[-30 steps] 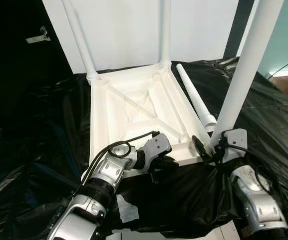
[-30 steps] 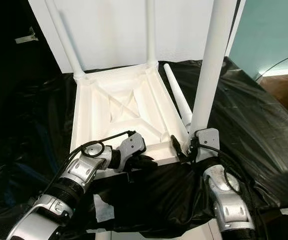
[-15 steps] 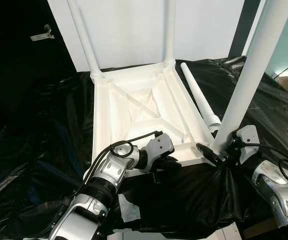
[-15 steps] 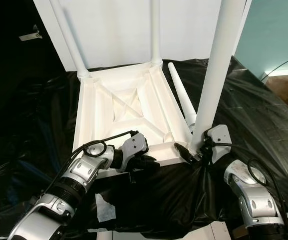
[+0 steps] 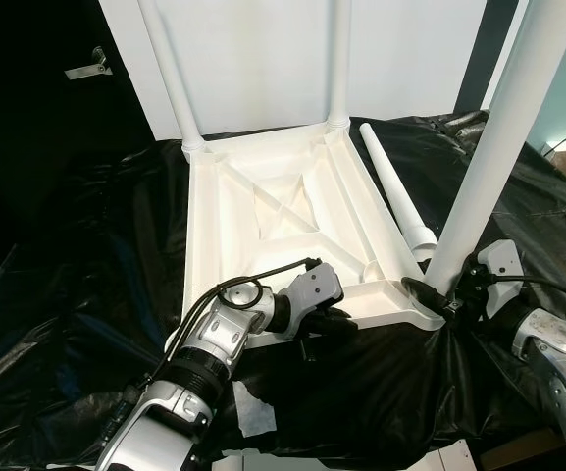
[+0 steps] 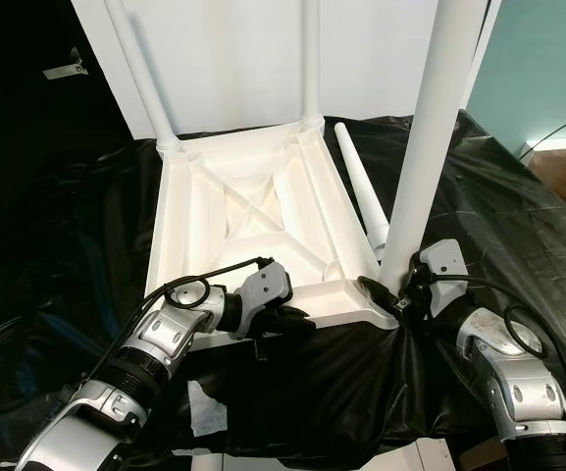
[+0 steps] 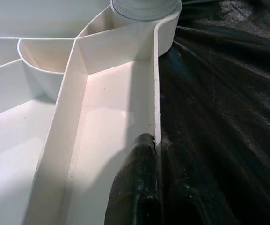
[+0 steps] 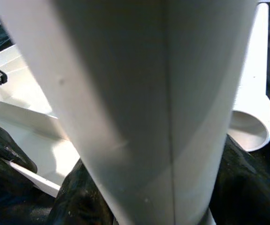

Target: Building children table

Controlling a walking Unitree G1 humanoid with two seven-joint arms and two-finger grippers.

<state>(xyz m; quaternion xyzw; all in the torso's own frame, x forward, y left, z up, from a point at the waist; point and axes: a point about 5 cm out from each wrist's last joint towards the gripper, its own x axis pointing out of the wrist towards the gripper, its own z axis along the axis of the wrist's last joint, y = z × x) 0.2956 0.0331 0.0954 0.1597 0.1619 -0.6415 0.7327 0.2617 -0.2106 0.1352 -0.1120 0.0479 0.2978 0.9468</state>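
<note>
White plastic, upside down on black sheeting: the children's table top (image 5: pixel 283 211) lies with its ribbed underside facing up, two legs (image 5: pixel 170 74) already standing in the far corner sockets. My left pincer (image 5: pixel 330 322) is clenched on the near rim of the top; in the left wrist view one black finger (image 7: pixel 135 187) presses the inside of that thin wall while its partner sits outside against the sheeting, steadying the piece.

My right pincer (image 5: pixel 437 300) grasps the third leg (image 5: pixel 493 137) close to its base, fingers wrapped around the round white tube, holding it nearly upright over the near right corner of the top. I judge the step in hand to be seating this leg in its corner socket; whether it has gone fully home I cannot tell, as the joint is hidden behind the tube and my fingers.

Next, I judge, comes a straight push or twist down along the leg's axis while the left pincer resists the top sliding on the slick black plastic sheet (image 5: pixel 86 294). A fourth leg (image 5: pixel 392 194), tapered with an open flared end, lies loose on the sheet just beside the top's right edge, waiting for the empty near socket (image 7: pixel 41 70).
</note>
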